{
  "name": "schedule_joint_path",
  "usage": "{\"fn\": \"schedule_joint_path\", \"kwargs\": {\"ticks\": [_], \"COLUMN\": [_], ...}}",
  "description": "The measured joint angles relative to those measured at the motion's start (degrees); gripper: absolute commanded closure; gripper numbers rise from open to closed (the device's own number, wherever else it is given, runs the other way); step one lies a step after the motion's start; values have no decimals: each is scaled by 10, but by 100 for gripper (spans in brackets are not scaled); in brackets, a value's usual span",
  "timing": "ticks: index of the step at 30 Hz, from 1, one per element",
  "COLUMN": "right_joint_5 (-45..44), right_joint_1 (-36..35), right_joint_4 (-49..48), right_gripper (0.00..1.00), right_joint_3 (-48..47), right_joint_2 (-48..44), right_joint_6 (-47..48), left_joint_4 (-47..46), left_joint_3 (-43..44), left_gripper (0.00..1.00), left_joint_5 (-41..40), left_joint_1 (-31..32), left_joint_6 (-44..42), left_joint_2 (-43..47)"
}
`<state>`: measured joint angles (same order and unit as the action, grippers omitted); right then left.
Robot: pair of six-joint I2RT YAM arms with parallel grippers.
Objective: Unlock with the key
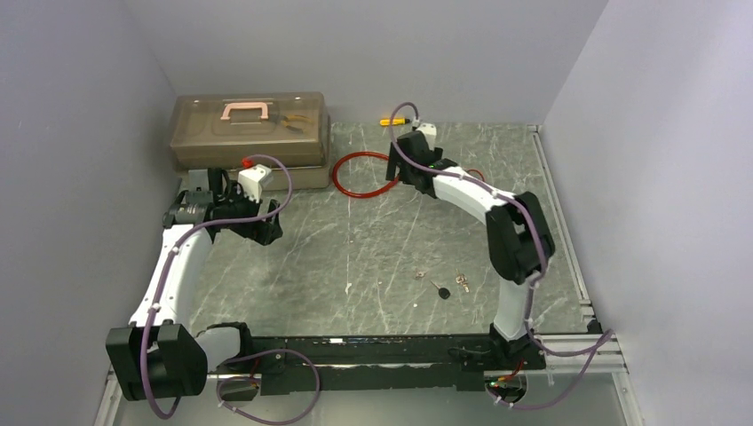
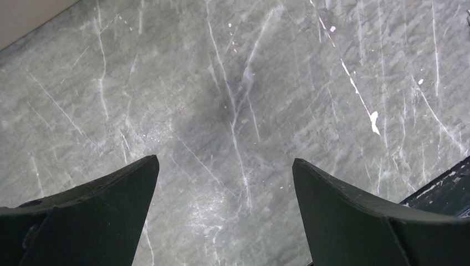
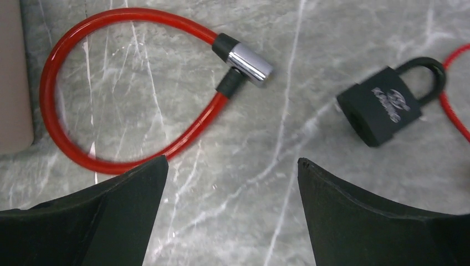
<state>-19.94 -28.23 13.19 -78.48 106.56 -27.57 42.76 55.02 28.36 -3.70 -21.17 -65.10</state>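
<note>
A red cable lock [image 1: 355, 177] lies looped on the marble table beside the toolbox. In the right wrist view its red cable [image 3: 50, 111] ends in a silver cylinder [image 3: 250, 62]. A black padlock [image 3: 382, 111] lies flat to the right of it. A black-headed key [image 1: 441, 291] and small metal keys [image 1: 462, 284] lie on the table near the front, far from both grippers. My right gripper [image 3: 233, 160] is open and empty above the table, just short of the cable lock and padlock; it also shows in the top view [image 1: 404, 169]. My left gripper [image 2: 224, 160] is open and empty over bare marble [image 1: 266, 232].
A brown toolbox [image 1: 249, 133] with a pink handle stands at the back left. A yellow-handled tool [image 1: 395, 122] lies at the back wall. A thin red wire [image 3: 454, 111] curves past the padlock's shackle. A metal rail [image 1: 559, 222] borders the table's right edge.
</note>
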Motion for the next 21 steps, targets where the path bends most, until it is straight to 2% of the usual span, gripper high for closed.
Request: {"fn": "schedule_joint_path", "kwargs": {"ticks": [10, 21], "right_joint_5": [-9, -12], "right_joint_1": [-29, -45], "right_joint_4": [42, 69], "right_gripper": [14, 23], "right_joint_3": [-161, -223], "right_joint_2": [181, 252], "right_joint_6": [23, 23], "left_joint_4": [34, 43], "left_joint_3": [12, 17], "left_gripper": [2, 2], "left_joint_5": [14, 20], "left_joint_1": [0, 0], "left_joint_6": [-21, -24], "left_joint_2": [10, 15]}}
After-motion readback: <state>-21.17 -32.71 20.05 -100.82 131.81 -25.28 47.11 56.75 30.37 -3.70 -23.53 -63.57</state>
